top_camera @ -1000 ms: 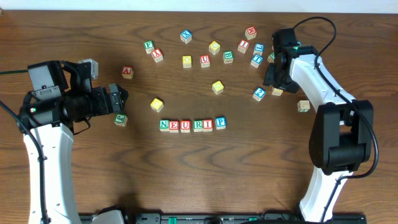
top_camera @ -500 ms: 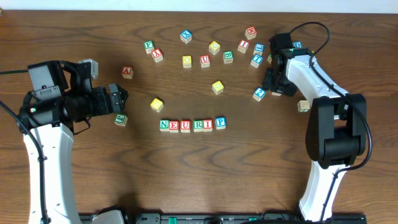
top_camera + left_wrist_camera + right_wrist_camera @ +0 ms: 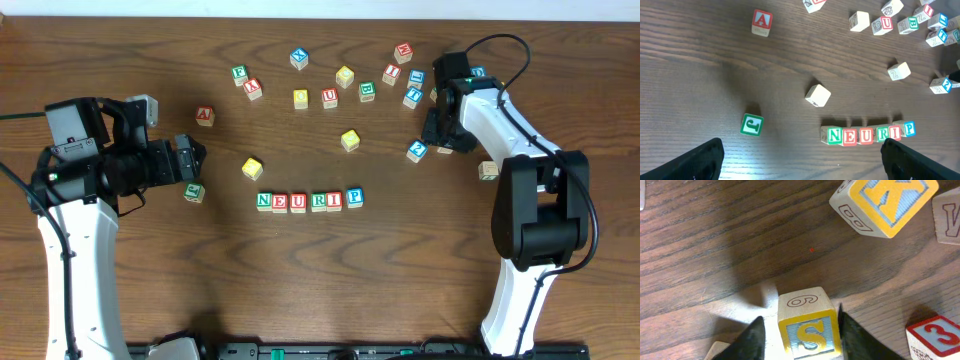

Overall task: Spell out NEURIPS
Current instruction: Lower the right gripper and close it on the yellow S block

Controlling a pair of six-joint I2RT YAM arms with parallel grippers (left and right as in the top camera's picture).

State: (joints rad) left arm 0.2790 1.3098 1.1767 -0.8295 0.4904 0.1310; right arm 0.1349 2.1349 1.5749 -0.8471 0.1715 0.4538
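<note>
I read NEURIP across the cube row; S cube (6 on its side), K cube nr it.

Red A cube, green-lettered cube, well apart on wooden table.

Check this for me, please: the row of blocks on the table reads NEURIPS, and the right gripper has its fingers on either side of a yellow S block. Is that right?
Not quite. The row reads only NEURIP and ends at the blue P, as the overhead view shows. The rest is right: the S block sits between the fingers of the right gripper.
</note>
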